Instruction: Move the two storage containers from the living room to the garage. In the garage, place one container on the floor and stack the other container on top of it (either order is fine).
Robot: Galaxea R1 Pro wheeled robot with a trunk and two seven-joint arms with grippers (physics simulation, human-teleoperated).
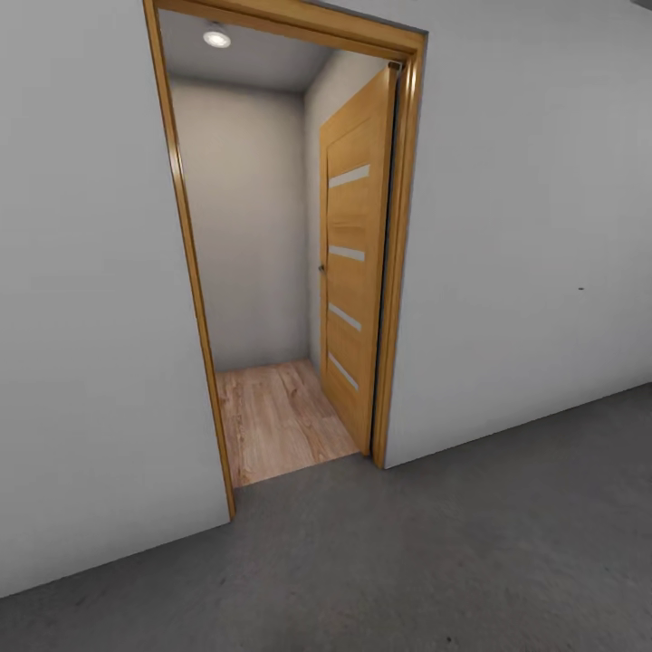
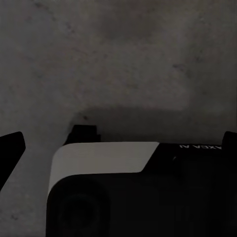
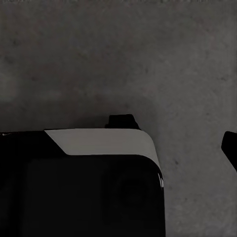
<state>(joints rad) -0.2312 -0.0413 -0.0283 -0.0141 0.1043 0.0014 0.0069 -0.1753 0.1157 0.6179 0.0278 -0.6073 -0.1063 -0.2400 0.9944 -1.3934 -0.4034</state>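
The two storage containers are out of view. I stand on the garage's rough dark grey floor (image 1: 471,561), facing a pale grey wall (image 1: 525,226) with an open doorway (image 1: 272,272). My left gripper (image 2: 118,143) hangs over that floor, its black fingertips (image 2: 11,148) far apart with nothing between them. My right gripper (image 3: 116,143) hangs the same way, one fingertip (image 3: 230,148) at the picture's edge, nothing held. Below each gripper is the robot's black and white base (image 2: 103,158).
The wood-framed doorway opens onto light wood plank flooring (image 1: 276,421) in a small grey-walled space with a ceiling light (image 1: 216,38). The wood door (image 1: 355,263), with pale glass strips, is swung inward against the right side. The door frame posts (image 1: 398,272) narrow the passage.
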